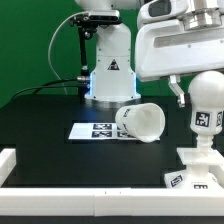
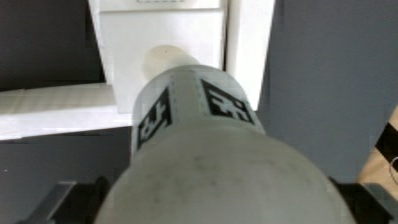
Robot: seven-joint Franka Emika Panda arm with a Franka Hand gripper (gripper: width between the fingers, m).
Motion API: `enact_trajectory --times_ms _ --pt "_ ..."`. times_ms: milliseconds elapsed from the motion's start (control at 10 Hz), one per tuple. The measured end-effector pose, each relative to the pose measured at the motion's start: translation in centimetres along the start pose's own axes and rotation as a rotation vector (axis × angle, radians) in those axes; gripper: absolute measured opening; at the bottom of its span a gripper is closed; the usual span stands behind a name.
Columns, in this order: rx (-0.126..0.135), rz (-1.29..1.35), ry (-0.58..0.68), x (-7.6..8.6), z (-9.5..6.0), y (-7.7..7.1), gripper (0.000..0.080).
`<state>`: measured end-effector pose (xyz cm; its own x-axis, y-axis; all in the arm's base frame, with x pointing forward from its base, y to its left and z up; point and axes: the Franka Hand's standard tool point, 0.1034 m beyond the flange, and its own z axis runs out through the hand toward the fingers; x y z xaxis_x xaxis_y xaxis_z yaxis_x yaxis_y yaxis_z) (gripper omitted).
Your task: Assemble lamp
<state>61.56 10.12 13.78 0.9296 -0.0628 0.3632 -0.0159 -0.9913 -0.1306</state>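
Observation:
My gripper (image 1: pixel 193 92) is shut on the round bulb (image 1: pixel 208 103) at the exterior view's right and holds it upright, neck down. The bulb's neck sits on or just above the blocky base (image 1: pixel 198 160); I cannot tell whether they touch. In the wrist view the bulb (image 2: pixel 205 150) fills the lower middle of the picture, with tags on its neck. The white base (image 2: pixel 164 45) shows beyond it, and the dark fingers (image 2: pixel 68 203) are at the bulb's sides. The truncated-cone shade (image 1: pixel 141 122) lies on its side on the black table, to the base's left in the exterior view.
The marker board (image 1: pixel 97 130) lies flat just left of the shade in the exterior view. The robot's pedestal (image 1: pixel 111 72) stands at the back. A white rail (image 1: pixel 60 192) runs along the table's front and left edges.

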Motion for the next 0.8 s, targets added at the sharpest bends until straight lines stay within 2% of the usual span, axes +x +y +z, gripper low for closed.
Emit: enact_trajectory --times_ms 800 --pt "-0.007 -0.012 -0.02 -1.2 2.0 0.8 0.0574"
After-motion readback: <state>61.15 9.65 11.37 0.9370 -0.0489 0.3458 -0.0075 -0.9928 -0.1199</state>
